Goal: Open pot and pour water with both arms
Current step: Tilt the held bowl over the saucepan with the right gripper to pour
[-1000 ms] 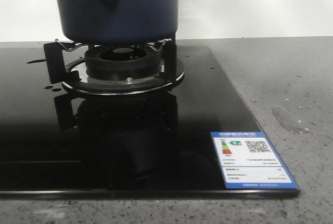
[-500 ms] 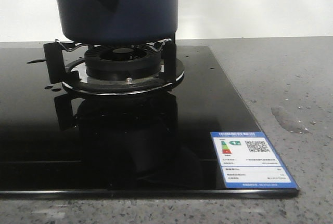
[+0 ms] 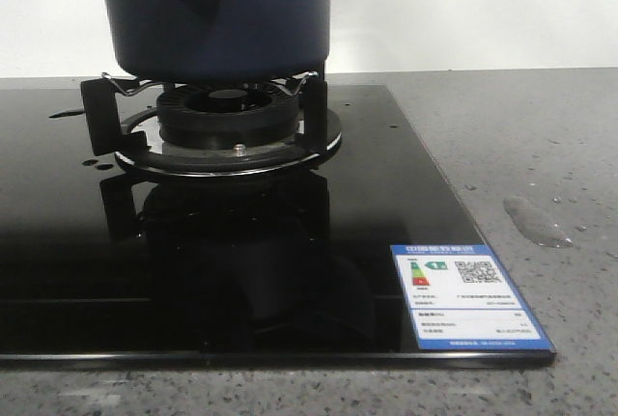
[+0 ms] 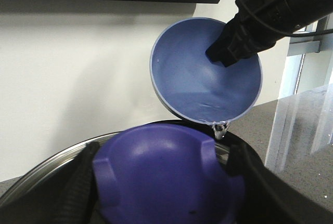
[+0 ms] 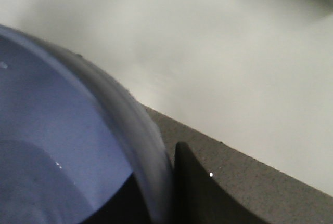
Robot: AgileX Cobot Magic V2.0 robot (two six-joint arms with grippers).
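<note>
Two arms: both engaged.
Pot [image 3: 217, 15]: seated on burner stand [image 3: 222, 126].
Right gripper [image 4: 237, 39]: clamped on tilted bowl [image 4: 200, 76] rim.
Left gripper [image 4: 164, 203]: apparently closed on lid [image 4: 164, 177], fingers blurred.
Water [image 4: 220, 128]: dripping off bowl's lip.

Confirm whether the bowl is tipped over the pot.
Yes: the bowl hangs tilted above the pot, water dripping from its lower rim.

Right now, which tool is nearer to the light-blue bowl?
Right. The right tool grips the bowl by its rim, with one finger inside it. The left tool is clamped on the lid, apart from the bowl.
</note>
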